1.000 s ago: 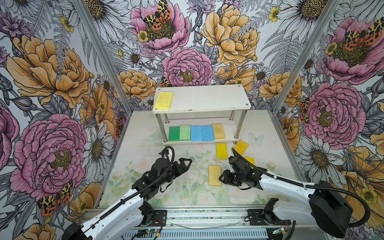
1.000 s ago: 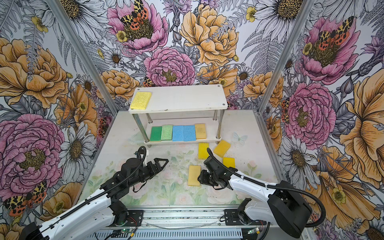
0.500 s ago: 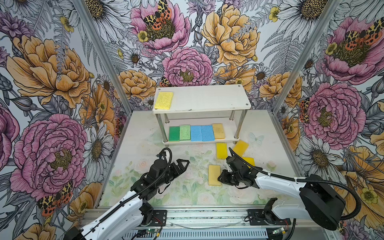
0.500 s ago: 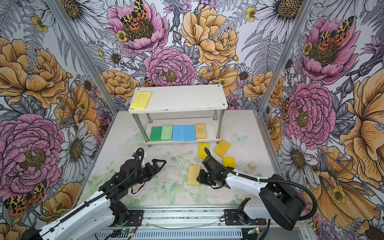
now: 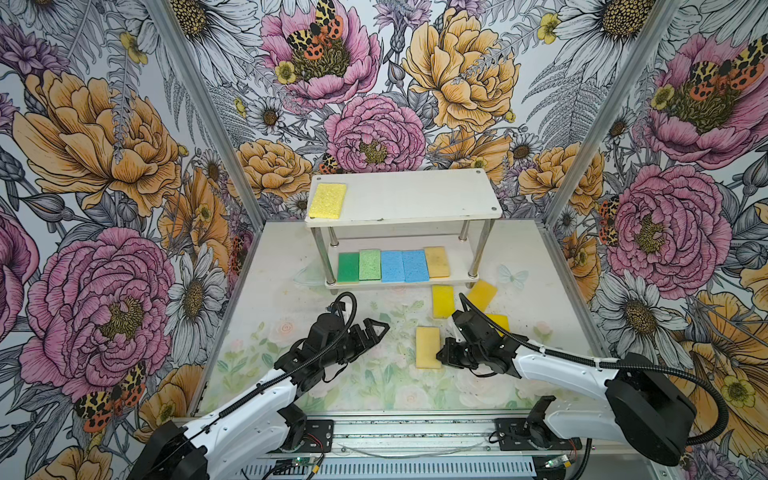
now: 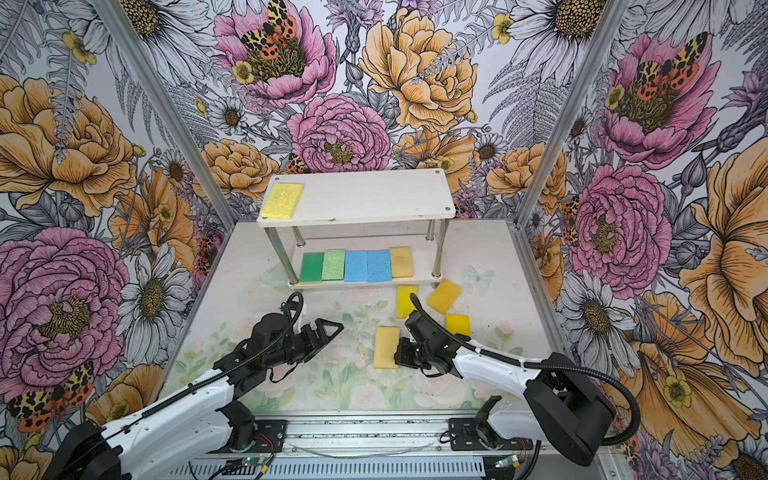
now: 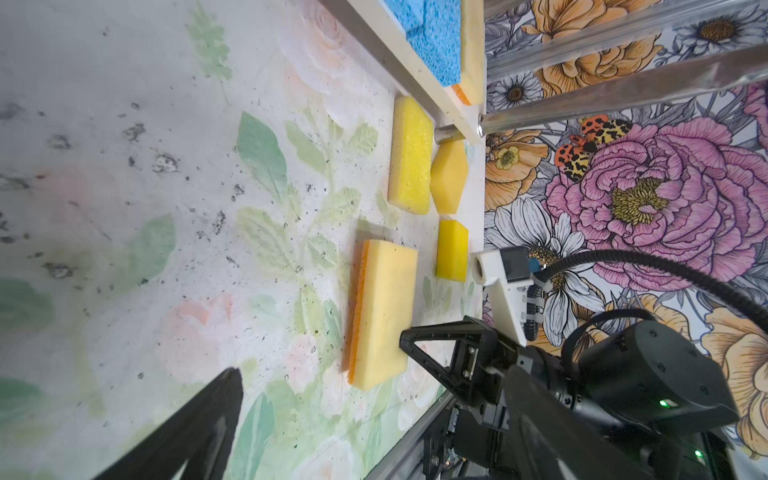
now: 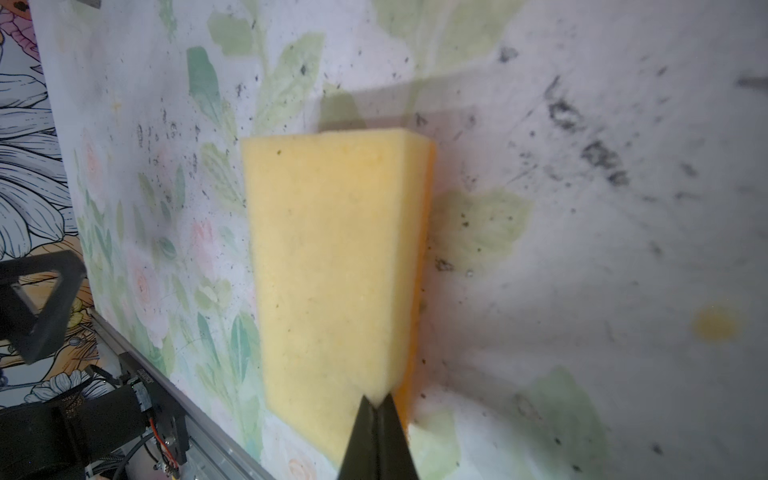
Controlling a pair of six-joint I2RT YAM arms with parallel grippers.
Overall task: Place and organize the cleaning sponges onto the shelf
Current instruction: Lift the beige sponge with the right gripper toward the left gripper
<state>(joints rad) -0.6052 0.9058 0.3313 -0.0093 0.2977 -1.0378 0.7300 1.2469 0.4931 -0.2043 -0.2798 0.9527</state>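
Observation:
A pale yellow sponge (image 5: pixel 428 347) (image 8: pixel 324 257) with an orange underside lies on the table in front of the shelf (image 5: pixel 415 195). My right gripper (image 5: pixel 439 356) (image 8: pixel 376 405) is shut, its tips pinching that sponge's near right edge. To the left, my left gripper (image 5: pixel 376 332) hovers open and empty. One yellow sponge (image 5: pixel 328 200) sits at the top board's left end. On the lower board, left to right, lie a dark green (image 5: pixel 348 268), a light green (image 5: pixel 370 264), two blue (image 5: pixel 404 266) and a tan sponge (image 5: pixel 437 262).
Three more yellow sponges lie loose on the table right of centre: one (image 5: pixel 443 301) just before the shelf, one (image 5: pixel 482 294) angled beside it, one (image 5: pixel 498 322) half hidden behind my right arm. Flowered walls close in three sides; a metal rail (image 5: pixel 415 432) runs along the front.
My right gripper's jaws have closed onto the pale yellow sponge's edge. The left arm has barely shifted and stays open.

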